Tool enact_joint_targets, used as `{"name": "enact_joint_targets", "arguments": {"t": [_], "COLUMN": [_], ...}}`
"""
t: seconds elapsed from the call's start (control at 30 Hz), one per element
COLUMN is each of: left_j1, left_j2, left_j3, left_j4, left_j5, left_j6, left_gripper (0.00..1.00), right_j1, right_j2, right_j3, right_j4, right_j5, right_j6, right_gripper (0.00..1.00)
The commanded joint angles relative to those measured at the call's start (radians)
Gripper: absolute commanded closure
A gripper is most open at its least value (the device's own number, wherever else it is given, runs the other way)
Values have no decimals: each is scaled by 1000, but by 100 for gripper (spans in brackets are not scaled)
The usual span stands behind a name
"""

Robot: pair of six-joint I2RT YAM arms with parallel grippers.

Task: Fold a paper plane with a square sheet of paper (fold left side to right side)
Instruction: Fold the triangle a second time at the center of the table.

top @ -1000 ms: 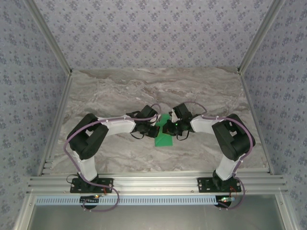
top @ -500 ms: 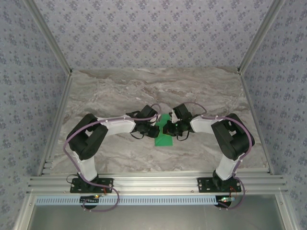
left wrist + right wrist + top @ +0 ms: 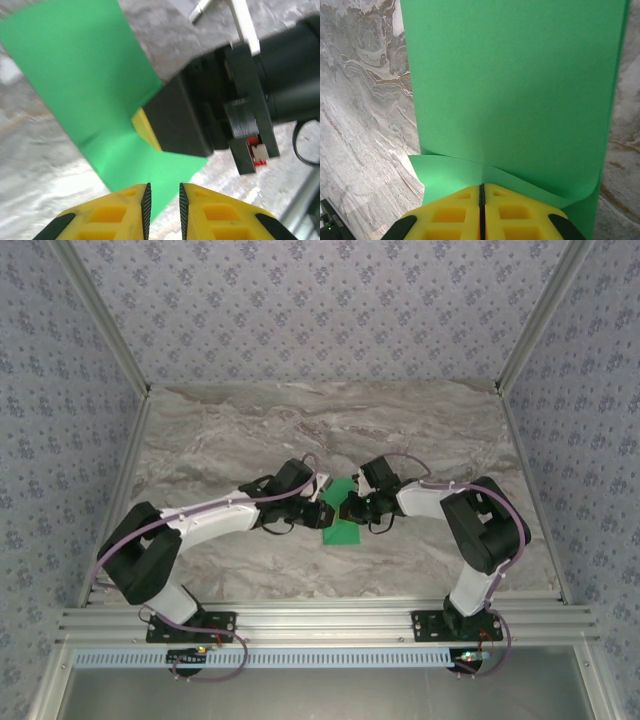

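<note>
The square sheet of paper (image 3: 342, 531) is bright green and lies mid-table, partly folded, with one layer bowed up off the other. My right gripper (image 3: 349, 508) is shut on the sheet of paper (image 3: 520, 75) at its curled near edge, jaws nearly together (image 3: 481, 188). My left gripper (image 3: 321, 514) sits at the sheet's left side, facing the right one. In the left wrist view its yellow jaws (image 3: 163, 197) stand a little apart with nothing between them, just short of a corner of the paper (image 3: 90, 75). The right gripper's yellow finger (image 3: 145, 128) touches the paper there.
The grey marbled tabletop (image 3: 250, 430) extends all round the paper. Aluminium frame rails (image 3: 320, 620) run along the near edge and up both sides. Patterned walls enclose the cell. The two wrists are close together over the paper.
The left arm's elbow has swung out to the left and lower, and its gripper has drawn back slightly from the paper. The right arm and the paper have stayed put.
</note>
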Motion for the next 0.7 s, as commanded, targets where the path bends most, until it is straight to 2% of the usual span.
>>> {"name": "enact_joint_targets", "arguments": {"t": [0.0,0.33,0.67], "left_j1": [-28,-51,-51], "left_j2": [24,160,190], "left_j3": [-25,16,-11], "left_j4": [109,98,84], "left_j5": [109,98,53], "left_j6": [-75,-62,-66], "left_gripper": [76,76,77], "right_j1": [-3,-1,-2], "right_j2": [36,36,37], "right_j3": [-17,-13,-7], "right_j4": [-66,-77,-93], "right_j5": [39,39,42], "right_j6": [-20,-26,-28], "right_gripper": [90,90,90]}}
